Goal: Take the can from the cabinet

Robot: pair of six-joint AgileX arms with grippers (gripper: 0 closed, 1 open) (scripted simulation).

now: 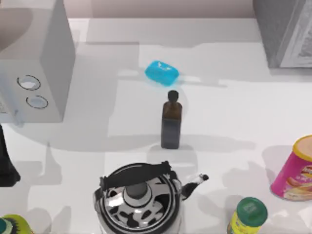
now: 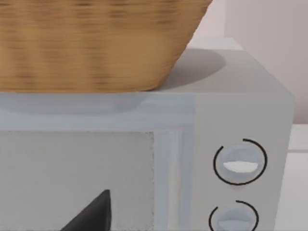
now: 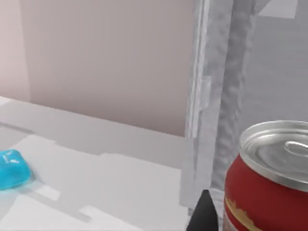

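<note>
The cabinet (image 1: 280, 29), dark-grey and speckled with a pale lined front panel, stands at the table's back right corner. In the right wrist view its grey upright edge (image 3: 214, 96) rises close by. Beside that edge, very near the camera, is a red can (image 3: 269, 187) with a silver top, seen against the cabinet's grey inside. A dark tip of my right gripper (image 3: 204, 214) shows just beside the can; whether it holds the can cannot be told. My left arm (image 1: 6, 163) is parked at the table's left edge, and its gripper (image 2: 91, 214) faces the light-grey box.
A light-grey box with two round rings (image 1: 36, 63) stands at back left, with a wicker basket (image 2: 96, 43) on top. A blue soap bar (image 1: 162, 72), a dark bottle (image 1: 171, 124), a black-and-white kettle (image 1: 139, 200), a pink tub (image 1: 297, 170) and a green-lidded jar (image 1: 248, 214) are on the table.
</note>
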